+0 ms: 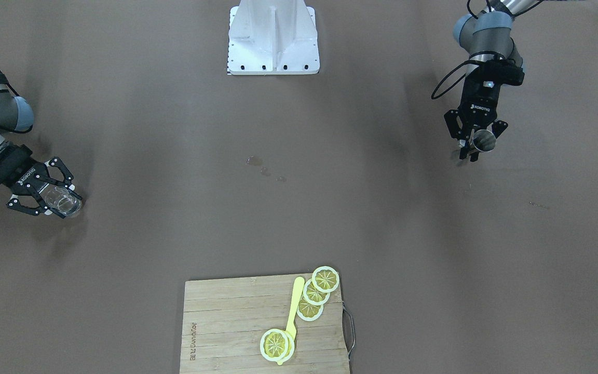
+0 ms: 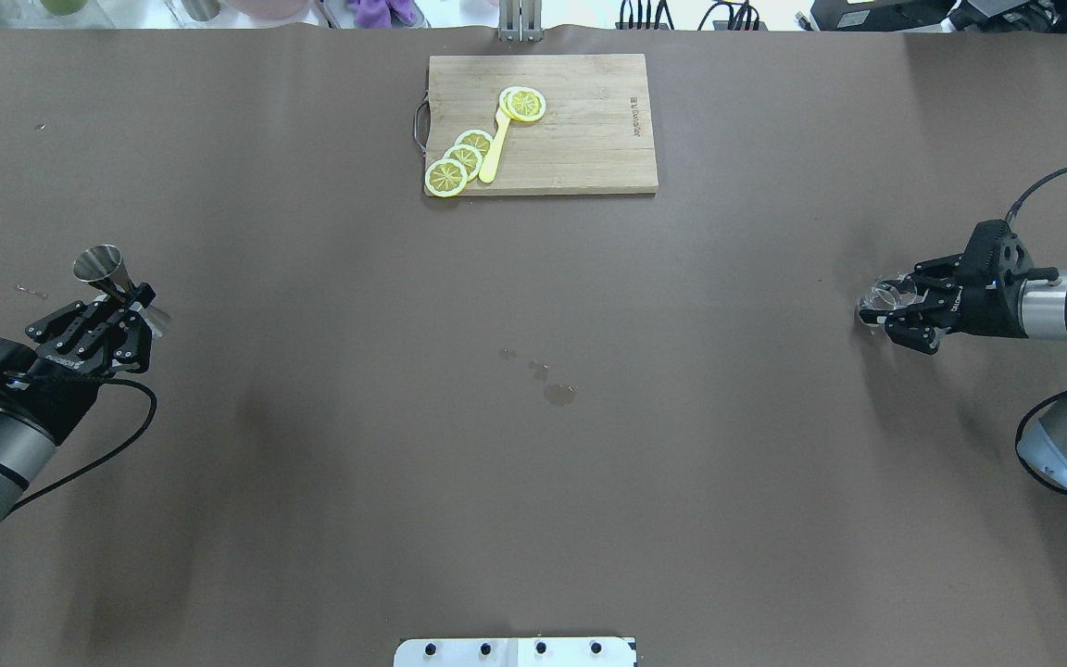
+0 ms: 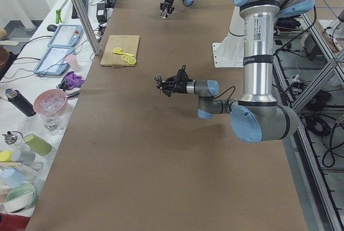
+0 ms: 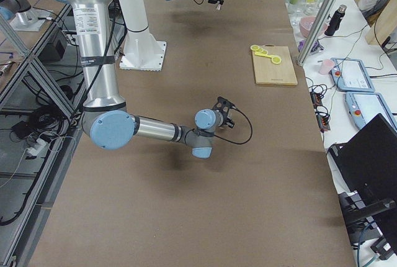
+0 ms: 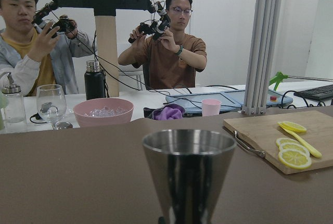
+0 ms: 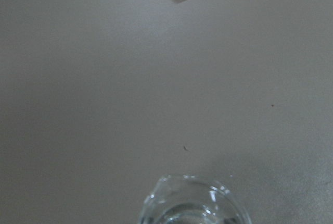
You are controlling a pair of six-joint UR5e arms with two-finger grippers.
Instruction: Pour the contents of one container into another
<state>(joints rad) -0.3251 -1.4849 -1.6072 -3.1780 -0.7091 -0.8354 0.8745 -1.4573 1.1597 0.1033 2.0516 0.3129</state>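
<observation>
Brown table (image 2: 311, 509) bears a wooden cutting board (image 2: 580, 139) and small wet spots (image 2: 559, 395)

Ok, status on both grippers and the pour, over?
Left gripper shut on jigger, upright. Right gripper shut on glass cup. Far apart, opposite table ends. Between them only wet spots; cutting board off to the side.

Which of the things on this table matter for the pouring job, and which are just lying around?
For the job:
glass cup, held in the right gripper
steel jigger, held in the left gripper

Lying about:
cutting board
lemon slices and yellow utensil on it
wet spots mid-table
</observation>
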